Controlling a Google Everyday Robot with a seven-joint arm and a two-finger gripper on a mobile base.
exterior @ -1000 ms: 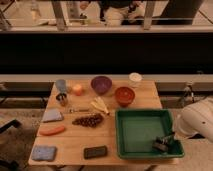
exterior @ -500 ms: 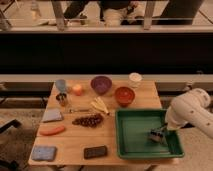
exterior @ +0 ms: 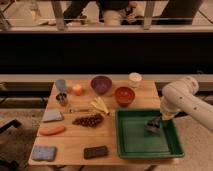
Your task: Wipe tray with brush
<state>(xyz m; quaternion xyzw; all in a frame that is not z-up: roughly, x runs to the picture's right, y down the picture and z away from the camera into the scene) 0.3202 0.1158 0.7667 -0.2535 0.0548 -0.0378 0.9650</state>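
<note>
A large green tray [exterior: 135, 142] with a raised rim lies on the right front part of the wooden table. Above it, near its far right corner, is my dark gripper. My gripper [exterior: 159, 119] comes in from the white arm on the right and is shut on the brush's handle, well above the tray floor.
A red bowl [exterior: 124, 95], purple bowl [exterior: 101, 83], white cup [exterior: 135, 78], bananas [exterior: 100, 105], grapes [exterior: 88, 120], carrot [exterior: 52, 130], blue sponge [exterior: 43, 152] and black block [exterior: 95, 151] stand on the table [exterior: 75, 140] left of the tray or behind it. A railing runs behind.
The arm has swung back, carrying the brush from the tray's near right corner toward its far right part.
</note>
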